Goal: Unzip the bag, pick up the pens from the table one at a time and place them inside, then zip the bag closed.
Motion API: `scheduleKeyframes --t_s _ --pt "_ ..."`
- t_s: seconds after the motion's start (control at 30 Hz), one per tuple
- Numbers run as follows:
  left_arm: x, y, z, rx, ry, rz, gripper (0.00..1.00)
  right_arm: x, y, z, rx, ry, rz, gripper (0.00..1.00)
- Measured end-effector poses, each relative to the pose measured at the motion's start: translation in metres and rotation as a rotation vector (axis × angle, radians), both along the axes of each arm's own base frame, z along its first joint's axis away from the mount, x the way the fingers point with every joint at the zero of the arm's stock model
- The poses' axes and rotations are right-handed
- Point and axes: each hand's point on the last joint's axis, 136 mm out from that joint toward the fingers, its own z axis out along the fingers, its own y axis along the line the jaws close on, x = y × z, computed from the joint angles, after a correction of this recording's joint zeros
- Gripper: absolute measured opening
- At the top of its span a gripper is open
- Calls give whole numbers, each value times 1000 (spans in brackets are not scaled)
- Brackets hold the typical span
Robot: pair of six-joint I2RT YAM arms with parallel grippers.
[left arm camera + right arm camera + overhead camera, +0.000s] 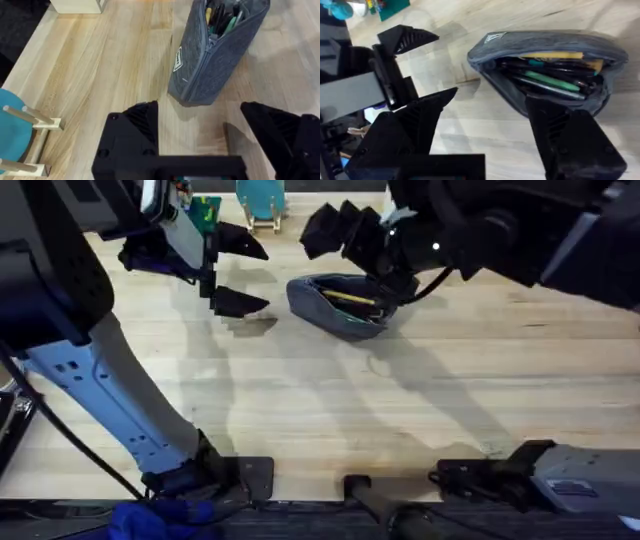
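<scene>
The blue-grey fabric pencil pouch (342, 304) lies unzipped on the light wooden bench (400, 400), pens (547, 80) inside, just ahead of the right claw (485, 125), spread wide. The left claw (232, 272), also wide, hovers beside it. Tugging the zipper one-handed could drag the pouch or snag protruding pens.

A robotics lab: two arms bolted at a wooden table (330, 420).

A teal stand (261, 202) beside a green card (207, 212).
</scene>
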Motion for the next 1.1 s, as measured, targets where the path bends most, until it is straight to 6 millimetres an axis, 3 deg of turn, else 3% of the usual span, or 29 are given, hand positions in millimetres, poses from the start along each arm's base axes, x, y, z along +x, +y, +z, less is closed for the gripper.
scheduleKeyframes --t_s 0.2,0.43,0.63,0.9,1.1 --pt "0 0 0 0 1 0 993 2 -5 -18 33 26 0 992" --pt "0 0 0 0 1 0 993 10 14 -24 156 -39 48 992" --pt "0 0 0 0 1 0 993 6 14 -44 193 -36 42 993" --pt "0 0 0 -1 1 0 994 15 20 -44 233 -81 40 992" --pt "0 0 0 0 1 0 994 24 30 -65 238 -67 51 993"
